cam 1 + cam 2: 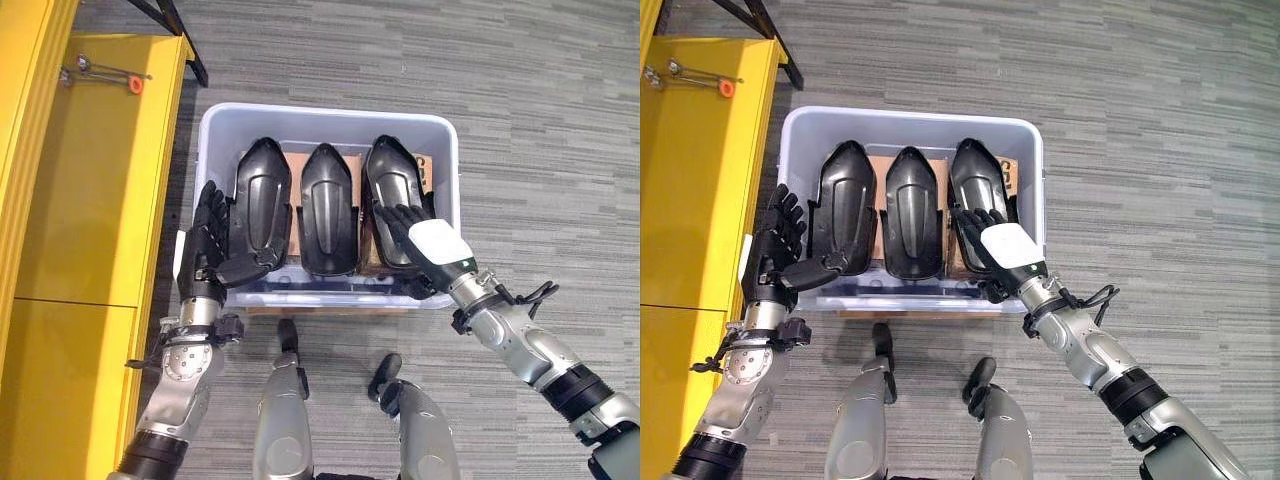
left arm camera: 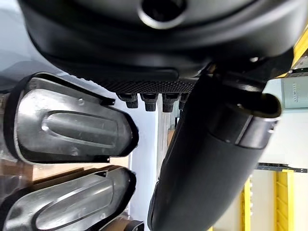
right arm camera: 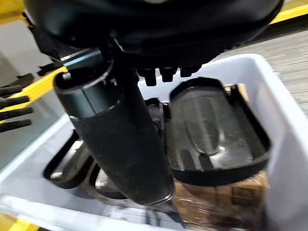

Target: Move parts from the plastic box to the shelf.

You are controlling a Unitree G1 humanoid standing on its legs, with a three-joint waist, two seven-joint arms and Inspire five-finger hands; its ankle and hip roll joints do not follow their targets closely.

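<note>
Shelf (image 1: 95,170): yellow, along the left side of the scene; a small metal tool with an orange tip (image 1: 105,74) lies on its far end
Left robot hand (image 1: 210,240): at the box's left wall; fingers straight and spread, pointing away from the robot above the wall; thumb reaches over the rim to the near end of the left part; nothing clamped
Plastic box (image 1: 330,118): pale translucent tub on the grey striped floor (image 1: 540,130), just right of the shelf; holds all three parts
Left part (image 1: 262,195): black moulded shell, rounded tapered far end, raised rim, long oval ridge down the middle; glossy; leans in the box
Middle part (image 1: 328,205): same shape and colour; side by side with the others
Right part (image 1: 392,190): same shell, nearest the box's right wall
Cardboard (image 1: 424,172): brown, under the parts; dark print on it, too small to read
Right robot hand (image 1: 425,240): white cover on its back; fingers stretched out above the near half of the right part; not closed round it
</note>
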